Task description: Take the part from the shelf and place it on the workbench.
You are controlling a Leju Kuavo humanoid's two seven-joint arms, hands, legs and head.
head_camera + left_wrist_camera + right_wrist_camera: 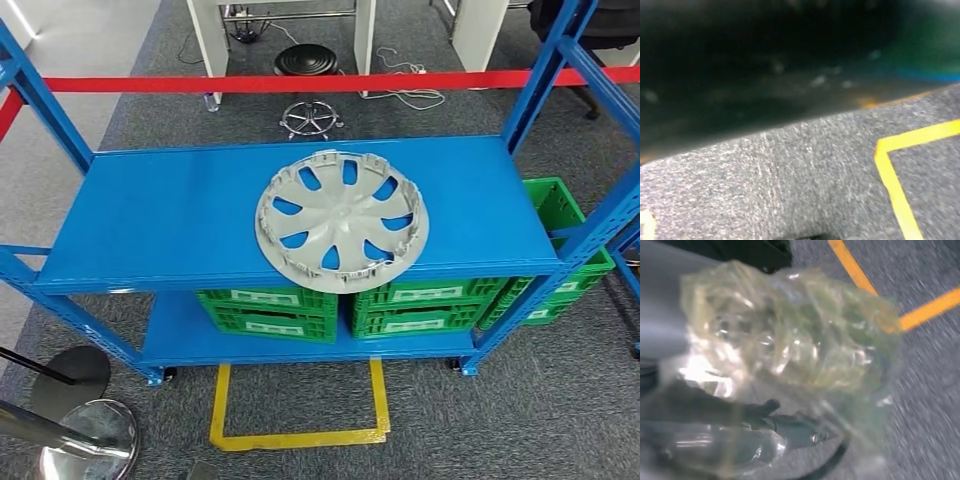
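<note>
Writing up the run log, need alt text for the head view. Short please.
A grey hubcap lies flat on the top shelf of a blue metal rack, its near edge slightly over the shelf's front lip. Green crates sit on the lower shelf, and a yellow floor marking lies on grey carpet in front of the rack.

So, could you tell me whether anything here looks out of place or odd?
Two things. The grey wheel cover lies inner side up on the blue shelf, its edge overhanging the front lip slightly. And the right hand appears wrapped in clear, crinkled plastic film, which blurs its fingers.
</note>
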